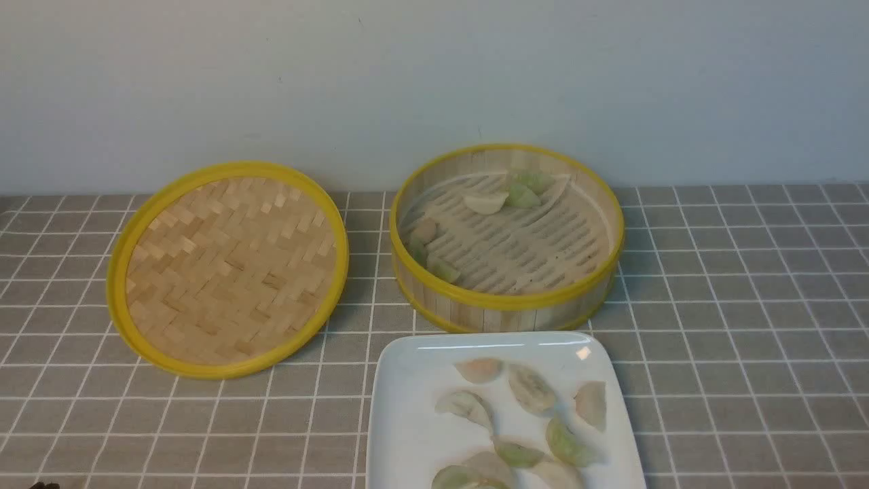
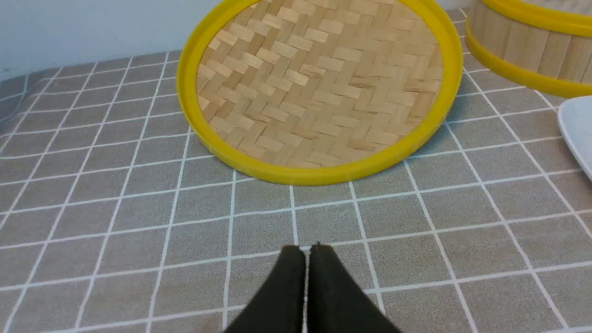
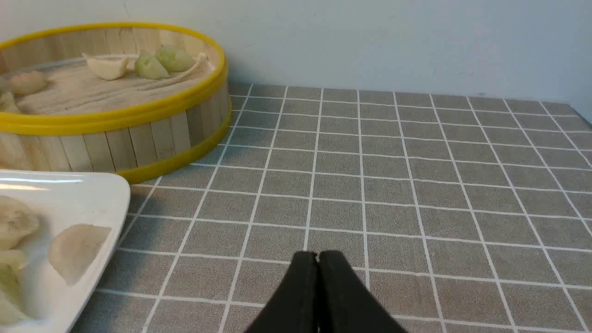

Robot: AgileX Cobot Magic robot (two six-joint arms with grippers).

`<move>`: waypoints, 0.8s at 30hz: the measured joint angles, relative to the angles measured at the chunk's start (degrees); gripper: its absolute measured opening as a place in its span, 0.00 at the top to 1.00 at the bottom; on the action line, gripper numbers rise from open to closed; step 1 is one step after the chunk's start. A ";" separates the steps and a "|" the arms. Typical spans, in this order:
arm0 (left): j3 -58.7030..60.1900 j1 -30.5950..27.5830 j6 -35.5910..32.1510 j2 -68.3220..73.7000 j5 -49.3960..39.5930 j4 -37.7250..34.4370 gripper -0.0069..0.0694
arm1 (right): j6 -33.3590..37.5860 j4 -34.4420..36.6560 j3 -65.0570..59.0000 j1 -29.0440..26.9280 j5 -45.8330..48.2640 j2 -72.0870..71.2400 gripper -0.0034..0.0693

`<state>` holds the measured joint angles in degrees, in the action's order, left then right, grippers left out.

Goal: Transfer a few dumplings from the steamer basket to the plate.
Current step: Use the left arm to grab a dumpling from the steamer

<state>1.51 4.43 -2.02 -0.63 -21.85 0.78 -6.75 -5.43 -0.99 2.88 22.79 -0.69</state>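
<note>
The steamer basket (image 1: pixel 502 302) stands at the back centre with several dumplings (image 1: pixel 485 202) along its far and left sides. In front of it, the white plate (image 1: pixel 407 407) carries several more dumplings (image 1: pixel 531 388). My left gripper (image 2: pixel 307 249) is shut and empty, low over the tablecloth in front of the lid, with the basket (image 2: pixel 522 46) and plate (image 2: pixel 578 129) off to one side. My right gripper (image 3: pixel 317 255) is also shut and empty, over the cloth beside the plate (image 3: pixel 92 194) and basket (image 3: pixel 138 138). Neither gripper shows in the front view.
The flat woven lid (image 1: pixel 227 268) with a yellow rim lies left of the basket, also seen as the lid (image 2: pixel 319 88) just beyond my left gripper. A grey checked tablecloth (image 1: pixel 733 305) covers the table. A pale wall (image 1: pixel 434 81) rises right behind the basket.
</note>
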 joint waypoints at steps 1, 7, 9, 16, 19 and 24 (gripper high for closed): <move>0.00 0.00 0.00 0.00 0.00 0.00 0.92 | 0.00 0.00 0.00 0.00 0.00 0.00 0.97; 0.00 0.00 0.00 0.00 0.00 0.00 0.92 | 0.00 0.00 0.00 0.00 0.00 0.00 0.97; 0.00 0.00 0.00 0.00 0.00 0.00 0.92 | 0.00 0.00 0.00 0.00 0.00 0.00 0.97; 0.00 0.00 0.00 0.00 0.00 0.00 0.92 | -0.68 0.00 0.00 0.00 0.00 0.00 0.97; 0.00 0.00 0.00 0.00 0.00 0.00 0.92 | -0.96 0.00 0.00 0.00 0.00 0.00 0.97; 0.00 0.00 0.00 0.00 0.00 0.23 0.92 | -1.08 0.00 0.00 0.00 0.00 0.00 0.97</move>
<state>1.51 4.43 -2.02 -0.63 -21.85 1.01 -7.84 -5.43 -0.99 2.88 22.79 -0.69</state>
